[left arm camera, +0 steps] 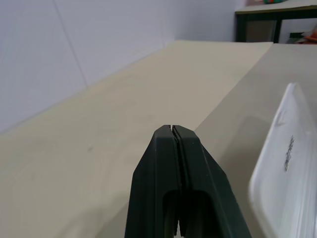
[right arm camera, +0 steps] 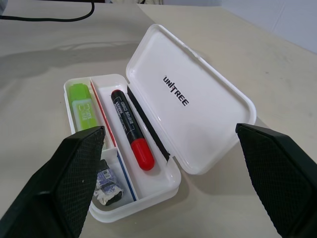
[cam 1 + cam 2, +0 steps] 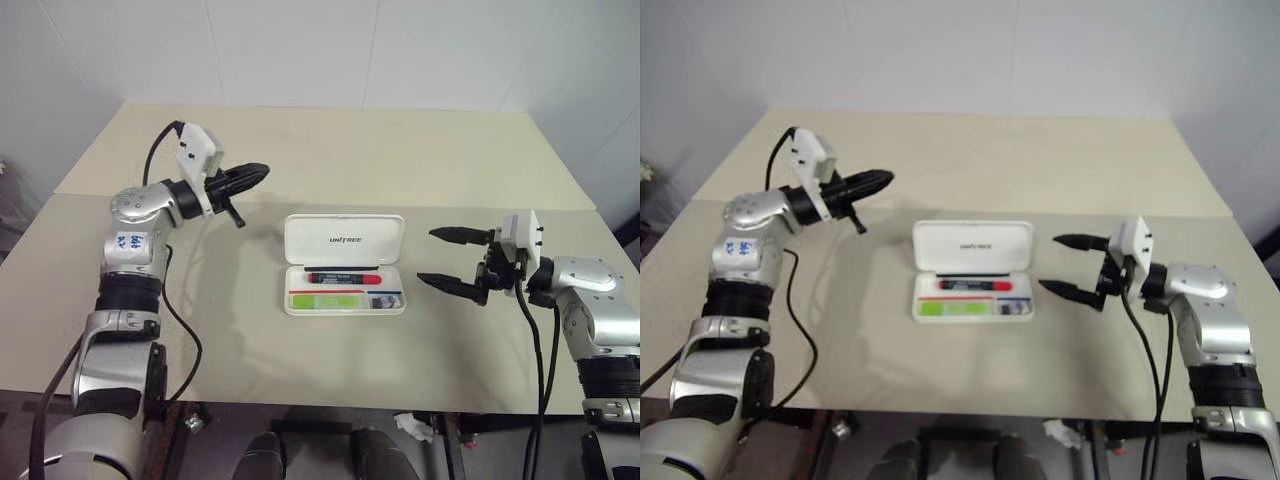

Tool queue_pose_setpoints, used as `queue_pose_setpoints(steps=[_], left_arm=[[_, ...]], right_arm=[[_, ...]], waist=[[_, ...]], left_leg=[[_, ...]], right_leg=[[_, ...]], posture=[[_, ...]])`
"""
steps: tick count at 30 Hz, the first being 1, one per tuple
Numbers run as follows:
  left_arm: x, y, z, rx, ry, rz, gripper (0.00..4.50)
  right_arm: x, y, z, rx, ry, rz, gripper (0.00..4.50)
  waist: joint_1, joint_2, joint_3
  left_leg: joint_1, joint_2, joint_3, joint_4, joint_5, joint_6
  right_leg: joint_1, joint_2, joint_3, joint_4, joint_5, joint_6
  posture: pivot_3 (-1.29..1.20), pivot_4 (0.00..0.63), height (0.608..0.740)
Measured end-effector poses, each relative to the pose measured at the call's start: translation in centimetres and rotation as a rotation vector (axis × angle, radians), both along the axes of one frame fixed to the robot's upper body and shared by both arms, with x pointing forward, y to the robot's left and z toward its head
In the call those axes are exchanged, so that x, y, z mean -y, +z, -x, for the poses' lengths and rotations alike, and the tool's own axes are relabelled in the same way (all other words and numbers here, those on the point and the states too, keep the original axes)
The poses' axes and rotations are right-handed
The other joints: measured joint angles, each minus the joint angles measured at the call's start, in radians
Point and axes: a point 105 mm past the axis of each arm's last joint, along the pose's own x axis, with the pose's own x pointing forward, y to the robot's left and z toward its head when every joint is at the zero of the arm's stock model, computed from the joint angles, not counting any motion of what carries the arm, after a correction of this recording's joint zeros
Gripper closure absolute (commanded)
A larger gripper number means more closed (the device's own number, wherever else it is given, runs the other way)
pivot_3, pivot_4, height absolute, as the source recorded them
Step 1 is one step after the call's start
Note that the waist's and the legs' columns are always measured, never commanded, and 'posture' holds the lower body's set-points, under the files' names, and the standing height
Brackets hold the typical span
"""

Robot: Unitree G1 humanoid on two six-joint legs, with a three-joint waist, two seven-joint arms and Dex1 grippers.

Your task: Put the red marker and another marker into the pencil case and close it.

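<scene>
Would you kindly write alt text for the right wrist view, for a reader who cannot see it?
An open white hard-shell pencil case lies on a beige table, holding a red marker with a black middle and a lime-green marker in separate compartments. The right gripper frames it with fingers spread wide.

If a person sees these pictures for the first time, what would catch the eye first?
Probably the white pencil case, open in the middle of the beige table, with the red marker and the green marker already inside. The left tool hangs shut above the table to the case's left, and the right tool waits open on its right.
</scene>
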Motion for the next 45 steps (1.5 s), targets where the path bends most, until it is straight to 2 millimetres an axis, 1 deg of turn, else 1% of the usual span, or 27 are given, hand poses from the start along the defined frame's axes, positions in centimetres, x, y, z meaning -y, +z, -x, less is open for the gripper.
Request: queue_pose_setpoints(steps=[3, 6, 8, 13, 14, 17, 19, 26, 30, 32, 36, 38, 42, 45], left_arm=[[-1.2, -1.8, -1.1, -0.077, 0.052, -0.016, 4.47], [-2.1, -3.4, -1.8, -0.159, 0.086, 0.013, 4.47], [-2.1, -3.7, -2.0, -0.198, 0.07, 0.04, 4.47], [-1.4, -4.0, -2.0, -0.232, 0.018, 0.064, 4.47], [-1.0, -4.3, -1.8, -0.246, -0.012, 0.072, 4.47], [1.7, -5.0, -0.6, -0.291, -0.2, 0.076, 4.47], [2.8, -5.4, 0.2, -0.325, -0.298, 0.065, 4.47], [4.4, -5.8, 1.7, -0.368, -0.467, -0.009, 4.47], [4.7, -6.1, 2.5, -0.388, -0.536, -0.056, 4.47], [4.9, -6.3, 2.9, -0.395, -0.578, -0.101, 4.47], [5.6, -6.6, 3.3, -0.363, -0.603, -0.199, 4.47], [5.9, -7.1, 3.6, -0.353, -0.62, -0.232, 4.47], [6.8, -9.0, 4.6, -0.356, -0.668, -0.344, 4.47], [7.5, -10.2, 5.3, -0.333, -0.712, -0.453, 4.47]], right_arm=[[0.1, 0.1, -0.1, -0.012, 0.021, -0.015, 0.0], [0.3, 0.4, -0.3, -0.015, 0.025, -0.02, 0.0], [0.4, 0.6, -0.5, -0.012, 0.024, -0.02, 0.0], [0.5, 0.6, -0.6, -0.012, 0.023, -0.016, 0.0], [0.5, 0.6, -0.6, -0.014, 0.022, -0.016, 0.0], [0.6, 0.5, -0.6, -0.019, 0.02, -0.017, 0.0], [0.6, 0.5, -0.6, -0.018, 0.019, -0.014, 0.0], [1.0, 0.5, -0.5, -0.02, 0.008, 0.0, 0.0], [1.3, 0.3, -0.3, -0.024, 0.001, 0.002, 0.0], [1.4, 0.4, -0.2, -0.02, -0.001, 0.006, 0.0], [1.7, 0.9, -0.1, -0.008, 0.003, -0.009, 0.0], [1.7, 1.0, 0.1, -0.009, 0.015, -0.01, 0.0], [1.6, 1.2, 0.3, -0.017, 0.053, -0.015, 0.0], [1.7, 1.2, 0.1, -0.02, 0.052, -0.017, 0.0]], waist=[[0.0, 0.0, 0.0], [-0.001, 0.0, 0.0], [-0.001, 0.0, 0.0], [-0.001, 0.0, 0.0], [-0.001, 0.0, 0.0], [0.0, 0.0, 0.0], [-0.001, 0.0, 0.0], [-0.005, 0.0, 0.0], [-0.004, 0.0, 0.0], [-0.004, 0.0, 0.0], [-0.003, 0.0, 0.0], [-0.004, 0.0, 0.0], [-0.004, 0.0, 0.0], [-0.003, 0.0, 0.0]], left_leg=[[0.0, 0.0, 0.0, 0.0, 0.0, 0.0], [-0.001, 0.0, 0.0, 0.0, 0.0, 0.0], [-0.003, 0.0, 0.0, 0.0, 0.0, 0.0], [-0.005, 0.0, 0.0, -0.001, 0.0, 0.0], [-0.005, 0.0, 0.0, 0.0, 0.0, 0.0], [-0.005, 0.0, 0.0, 0.0, 0.0, 0.0], [-0.005, 0.0, 0.0, 0.0, 0.0, 0.0], [-0.005, 0.0, 0.0, 0.0, 0.0, 0.0], [-0.005, 0.0, 0.0, 0.0, 0.0, 0.0], [-0.005, 0.0, 0.0, 0.0, 0.0, 0.0], [-0.005, 0.0, 0.0, 0.0, 0.0, 0.0], [-0.005, 0.0, 0.0, 0.0, 0.0, 0.0], [-0.004, 0.0, 0.0, 0.0, 0.0, 0.0], [-0.004, 0.0, 0.0, 0.001, 0.0, 0.0]], right_leg=[[0.0, 0.0, 0.0, 0.0, 0.0, 0.0], [-0.001, 0.0, 0.0, 0.0, 0.0, 0.0], [-0.003, 0.0, 0.0, 0.001, 0.0, 0.0], [-0.005, 0.0, 0.0, 0.001, 0.0, 0.0], [-0.005, 0.0, 0.0, 0.001, 0.0, 0.0], [-0.005, 0.0, -0.001, 0.001, 0.0, 0.0], [-0.005, 0.0, -0.001, 0.001, 0.0, 0.0], [-0.005, 0.0, 0.0, 0.002, 0.0, 0.0], [-0.005, 0.0, 0.0, 0.002, 0.0, 0.0], [-0.005, 0.0, 0.0, 0.002, 0.0, 0.0], [-0.005, 0.0, 0.0, 0.002, 0.0, 0.0], [-0.005, 0.0, 0.0, 0.002, 0.0, 0.0], [-0.005, 0.0, 0.0, 0.002, 0.0, 0.0], [-0.005, 0.0, 0.001, 0.003, 0.0, 0.0]], posture=[[0.0, 0.15, 0.74], [0.0, 0.15, 0.74], [0.0, 0.15, 0.74], [0.0, 0.15, 0.74], [0.0, 0.15, 0.74], [0.0, 0.15, 0.74], [0.0, 0.15, 0.74], [0.0, 0.15, 0.74], [0.0, 0.15, 0.74], [0.0, 0.15, 0.74], [0.0, 0.15, 0.74], [0.0, 0.15, 0.74], [0.0, 0.15, 0.74], [0.0, 0.15, 0.74]])
